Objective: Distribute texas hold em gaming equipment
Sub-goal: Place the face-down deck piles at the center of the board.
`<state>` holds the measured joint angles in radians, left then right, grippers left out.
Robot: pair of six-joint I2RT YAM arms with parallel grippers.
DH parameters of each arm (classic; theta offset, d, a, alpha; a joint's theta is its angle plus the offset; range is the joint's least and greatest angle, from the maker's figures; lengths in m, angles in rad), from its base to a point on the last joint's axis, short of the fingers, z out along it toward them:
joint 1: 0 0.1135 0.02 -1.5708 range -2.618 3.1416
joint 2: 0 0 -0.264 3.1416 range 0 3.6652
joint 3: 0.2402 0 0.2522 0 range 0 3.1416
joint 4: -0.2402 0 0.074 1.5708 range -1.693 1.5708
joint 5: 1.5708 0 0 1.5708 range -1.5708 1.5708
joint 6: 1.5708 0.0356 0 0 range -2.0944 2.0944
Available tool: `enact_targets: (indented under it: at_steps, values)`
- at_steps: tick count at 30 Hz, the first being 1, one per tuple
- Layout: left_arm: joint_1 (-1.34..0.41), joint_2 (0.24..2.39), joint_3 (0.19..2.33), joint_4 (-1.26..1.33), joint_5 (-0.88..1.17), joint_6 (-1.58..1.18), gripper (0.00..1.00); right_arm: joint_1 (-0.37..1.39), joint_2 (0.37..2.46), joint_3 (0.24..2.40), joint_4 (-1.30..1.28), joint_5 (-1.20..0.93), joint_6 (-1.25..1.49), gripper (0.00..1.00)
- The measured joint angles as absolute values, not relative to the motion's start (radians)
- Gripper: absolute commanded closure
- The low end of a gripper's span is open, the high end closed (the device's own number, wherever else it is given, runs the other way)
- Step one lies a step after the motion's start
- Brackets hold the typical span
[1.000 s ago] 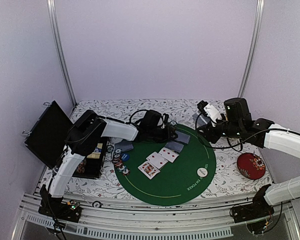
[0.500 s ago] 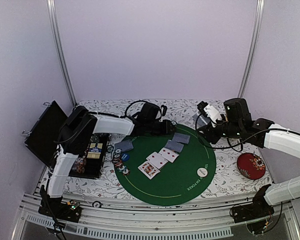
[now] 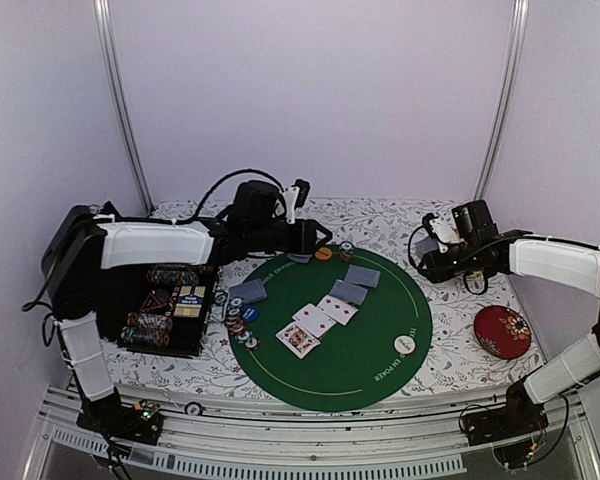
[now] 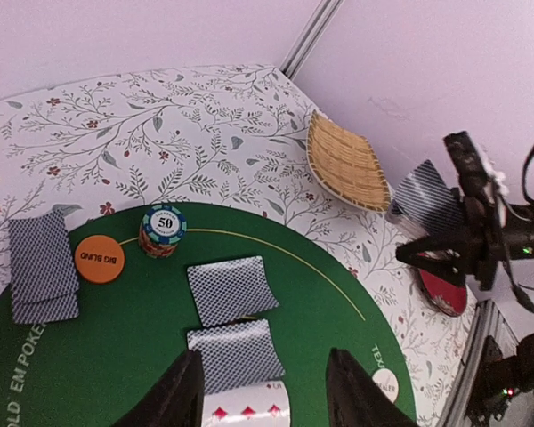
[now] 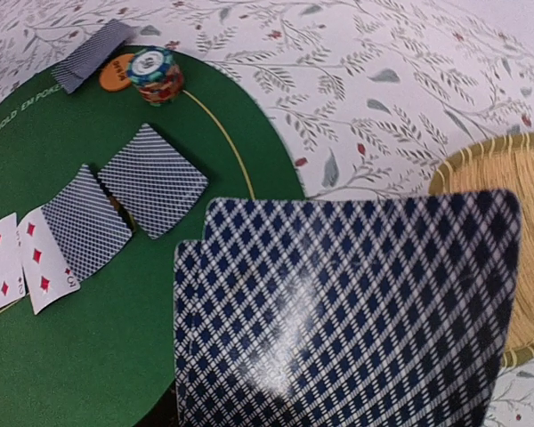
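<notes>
Right wrist view fills with two face-down cards point(image 5: 347, 311), which we judge our right gripper point(image 3: 427, 255) clamps near the far right corner beside the wicker tray point(image 4: 343, 165), poised to deal a hand, while our left gripper point(image 4: 262, 391) hangs spread and empty over the green mat point(image 4: 116, 356).

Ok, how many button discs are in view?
3. Orange Big Blind disc at the green mat's far edge beside a chip stack; white disc near its right edge; blue disc at its left edge by loose chips. More may be hidden in the case.
</notes>
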<state>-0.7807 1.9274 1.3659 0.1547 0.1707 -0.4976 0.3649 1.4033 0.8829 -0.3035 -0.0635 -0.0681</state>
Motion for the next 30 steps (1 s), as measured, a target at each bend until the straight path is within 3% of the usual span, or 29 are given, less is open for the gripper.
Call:
enact_targets:
  at_steps: [8,22,24,30]
  values:
    - [-0.761,1.677,1.191,0.136,0.14,-0.389,0.47,0.328,1.471,0.825,-0.331,-0.068,0.1,0.57]
    - [-0.694,1.497,1.065,0.086,0.137,-0.287,0.44,0.326,1.521,0.713,-0.36,0.041,0.346,0.53]
    - [-0.69,1.466,1.052,0.085,0.128,-0.279,0.43,0.326,1.525,0.714,-0.359,0.063,0.361,0.5]
    - [-0.67,1.406,1.023,0.085,0.101,-0.262,0.42,0.326,1.544,0.729,-0.358,0.101,0.387,0.26]
